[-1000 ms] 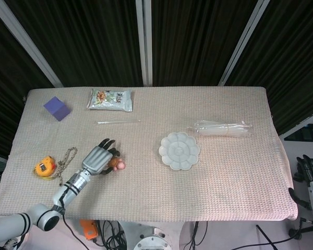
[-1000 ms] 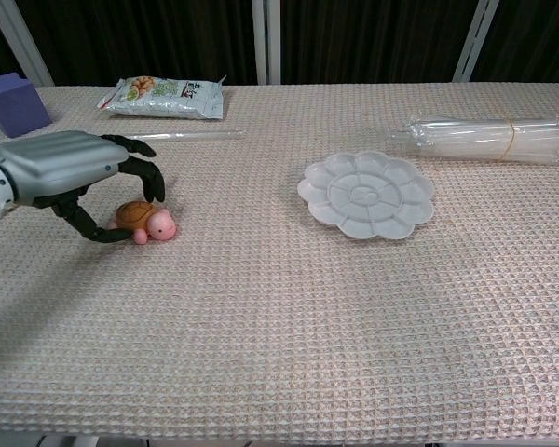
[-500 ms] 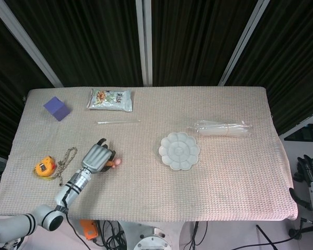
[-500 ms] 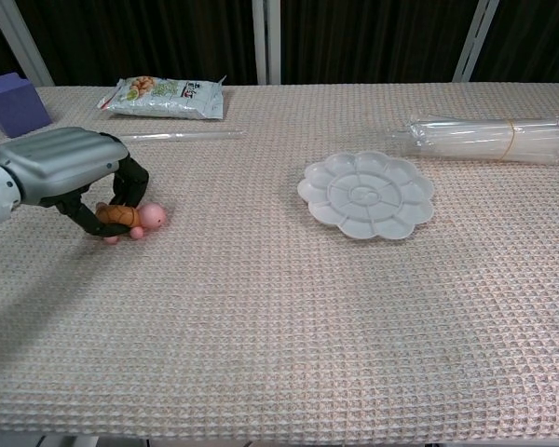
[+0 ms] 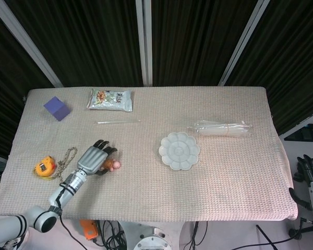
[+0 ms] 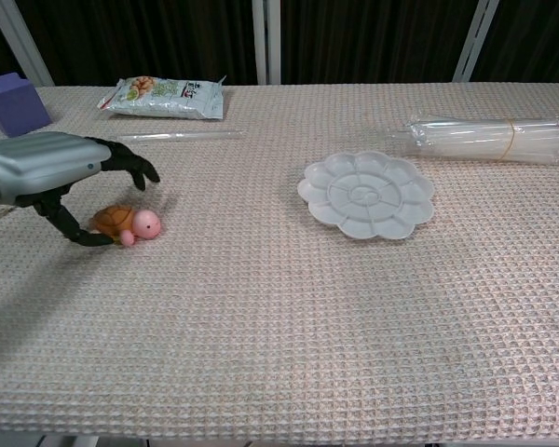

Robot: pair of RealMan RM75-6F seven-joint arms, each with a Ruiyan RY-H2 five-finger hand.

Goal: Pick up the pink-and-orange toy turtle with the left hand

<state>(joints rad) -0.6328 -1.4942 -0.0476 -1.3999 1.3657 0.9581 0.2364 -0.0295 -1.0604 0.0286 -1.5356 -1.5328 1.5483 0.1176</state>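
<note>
The pink-and-orange toy turtle [image 5: 113, 165] [image 6: 123, 223] lies on the woven table cover at the front left, its pink head pointing right. My left hand [image 5: 94, 159] [image 6: 56, 172] hovers just left of it and over it. The fingers [image 6: 130, 165] are stretched out above the shell without touching it. The thumb [image 6: 74, 235] curves low along the turtle's left side, and the hand holds nothing. My right hand [image 5: 312, 176] hangs off the table's right edge, fingers straight and empty.
A yellow tape measure [image 5: 44, 167] with a chain lies left of the left arm. A purple block [image 5: 56, 108], a snack bag [image 5: 110, 99] and a thin clear rod [image 5: 118, 122] are further back. A white flower-shaped palette [image 5: 179, 150] and a bundle of clear tubes [image 5: 223, 128] sit to the right.
The left hand's fingers, curled around the turtle half a second ago, have spread open and lifted. The hand has drawn back to the left, and the turtle rests on the table.
</note>
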